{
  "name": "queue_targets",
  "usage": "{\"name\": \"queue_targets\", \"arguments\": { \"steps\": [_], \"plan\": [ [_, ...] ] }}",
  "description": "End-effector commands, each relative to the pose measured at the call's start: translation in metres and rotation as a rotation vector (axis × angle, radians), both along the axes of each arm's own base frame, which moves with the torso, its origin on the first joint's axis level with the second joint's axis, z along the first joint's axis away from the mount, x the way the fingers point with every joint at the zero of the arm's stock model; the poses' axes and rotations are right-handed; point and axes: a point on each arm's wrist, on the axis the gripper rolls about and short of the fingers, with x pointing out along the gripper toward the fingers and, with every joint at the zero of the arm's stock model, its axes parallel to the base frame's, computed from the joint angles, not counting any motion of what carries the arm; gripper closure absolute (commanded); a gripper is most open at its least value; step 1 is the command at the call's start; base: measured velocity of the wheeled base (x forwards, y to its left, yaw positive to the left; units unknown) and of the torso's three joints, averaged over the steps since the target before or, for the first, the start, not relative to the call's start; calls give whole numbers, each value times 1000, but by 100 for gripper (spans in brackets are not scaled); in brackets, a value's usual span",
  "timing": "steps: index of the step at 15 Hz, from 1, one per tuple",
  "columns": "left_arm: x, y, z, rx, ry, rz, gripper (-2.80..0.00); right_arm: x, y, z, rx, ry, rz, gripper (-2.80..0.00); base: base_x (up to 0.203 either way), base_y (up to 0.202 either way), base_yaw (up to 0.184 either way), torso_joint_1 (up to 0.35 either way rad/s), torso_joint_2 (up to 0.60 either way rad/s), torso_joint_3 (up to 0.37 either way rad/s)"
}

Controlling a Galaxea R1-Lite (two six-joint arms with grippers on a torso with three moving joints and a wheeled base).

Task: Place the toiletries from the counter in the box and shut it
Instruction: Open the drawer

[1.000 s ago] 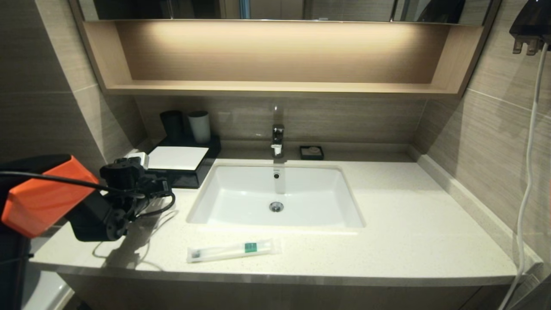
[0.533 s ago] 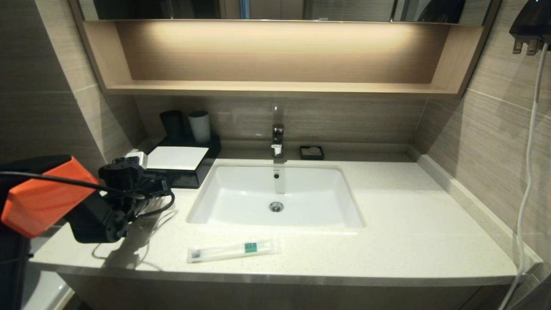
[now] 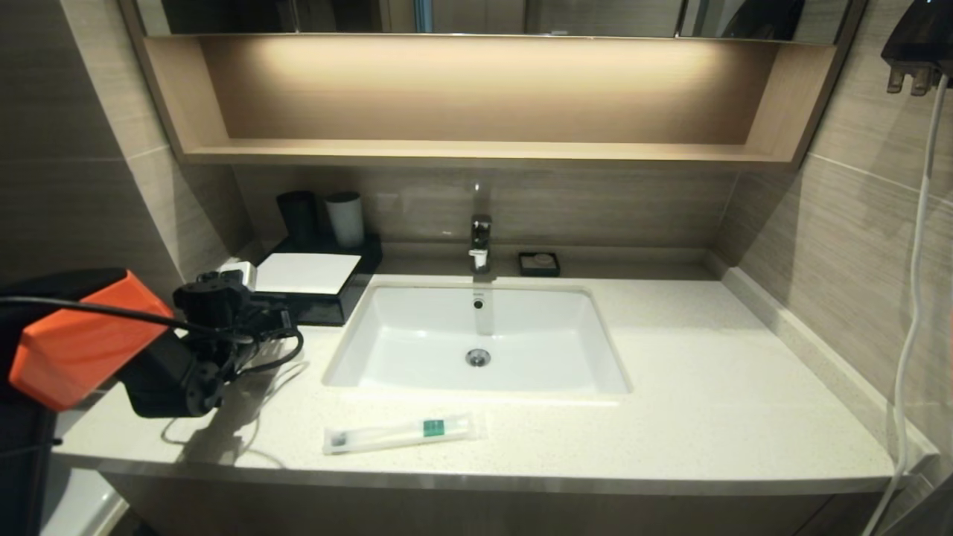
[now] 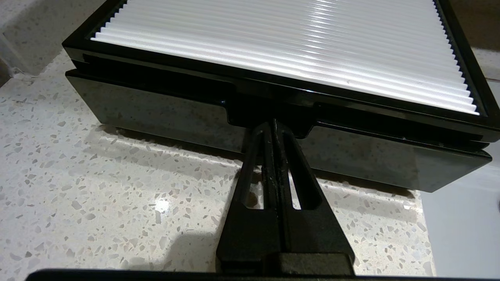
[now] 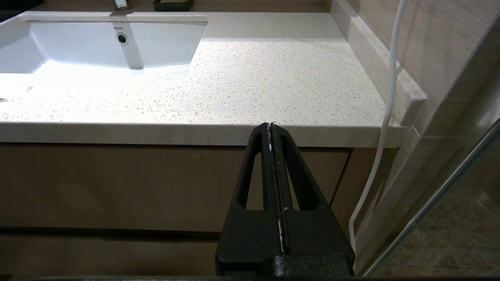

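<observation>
The toothbrush packet (image 3: 402,432), clear with a green label, lies on the counter (image 3: 707,402) in front of the basin (image 3: 476,335). The box (image 3: 307,274), black with a white top, stands at the back left. In the left wrist view its ribbed white top (image 4: 281,43) and glossy drawer front (image 4: 156,113) fill the frame. My left gripper (image 4: 273,124) is shut and empty, with its tips in the notch at the middle of the drawer front's upper edge. My right gripper (image 5: 270,125) is shut and empty, parked higher than the counter, just out in front of its front edge at the right.
A black cup (image 3: 298,216) and a grey cup (image 3: 345,218) stand behind the box. A faucet (image 3: 480,242) and a small soap dish (image 3: 539,263) sit behind the basin. A wooden shelf (image 3: 476,152) hangs above. A white cable (image 3: 912,320) hangs at the right wall.
My left arm shifts only a little at the box front. The packet and the box have not moved.
</observation>
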Motion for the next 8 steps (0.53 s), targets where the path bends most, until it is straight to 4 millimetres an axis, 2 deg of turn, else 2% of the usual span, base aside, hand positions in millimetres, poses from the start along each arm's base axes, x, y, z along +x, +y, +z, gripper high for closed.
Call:
{"name": "queue_targets", "arguments": {
  "steps": [1, 8],
  "plan": [
    [2, 0, -2, -1, -6, 1, 0, 0, 0, 0, 0, 0, 0, 0, 0, 0, 0, 0, 0, 0],
    [11, 1, 3, -2, -3, 3, 0, 0, 0, 0, 0, 0, 0, 0, 0, 0, 0, 0, 0, 0]
  ]
}}
